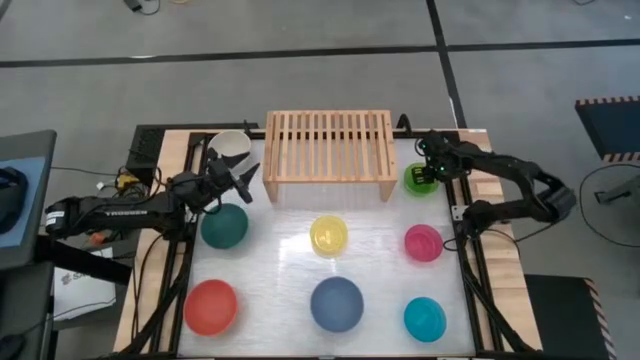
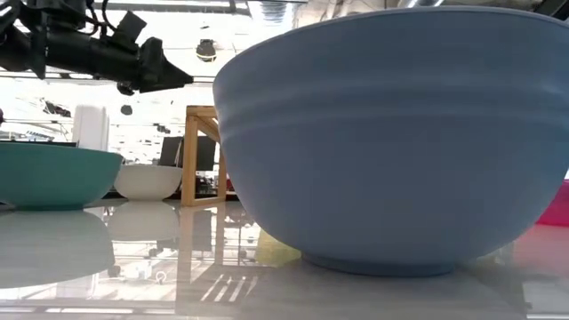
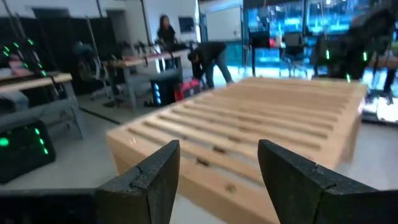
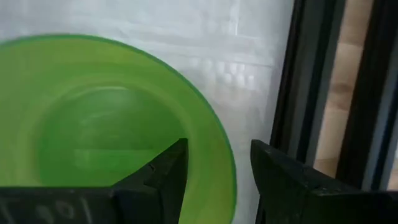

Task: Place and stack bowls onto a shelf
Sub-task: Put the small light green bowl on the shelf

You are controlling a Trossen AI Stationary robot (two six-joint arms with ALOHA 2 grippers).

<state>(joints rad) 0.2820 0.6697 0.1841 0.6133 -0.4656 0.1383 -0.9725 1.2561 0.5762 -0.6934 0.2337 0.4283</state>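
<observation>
The pale wooden shelf (image 1: 328, 145) stands at the table's far middle. Left of it sits the white bowl (image 1: 230, 145); right of it, the lime green bowl (image 1: 420, 180). Dark teal (image 1: 224, 225), yellow (image 1: 329, 236), magenta (image 1: 423, 242), red (image 1: 210, 306), slate blue (image 1: 336, 303) and cyan (image 1: 425, 319) bowls rest on the table. My left gripper (image 3: 217, 180) is open and holds nothing; it is raised by the shelf's left end and points at the slatted top (image 3: 261, 118). My right gripper (image 4: 217, 180) is open and points down, one finger over the green bowl's hollow, one outside its rim (image 4: 227, 168).
The table's black frame rail (image 4: 298, 93) runs close beside the green bowl, at the table's right edge. In the low view the slate blue bowl (image 2: 391, 133) fills the foreground and hides most of the shelf. People show in the room beyond the table.
</observation>
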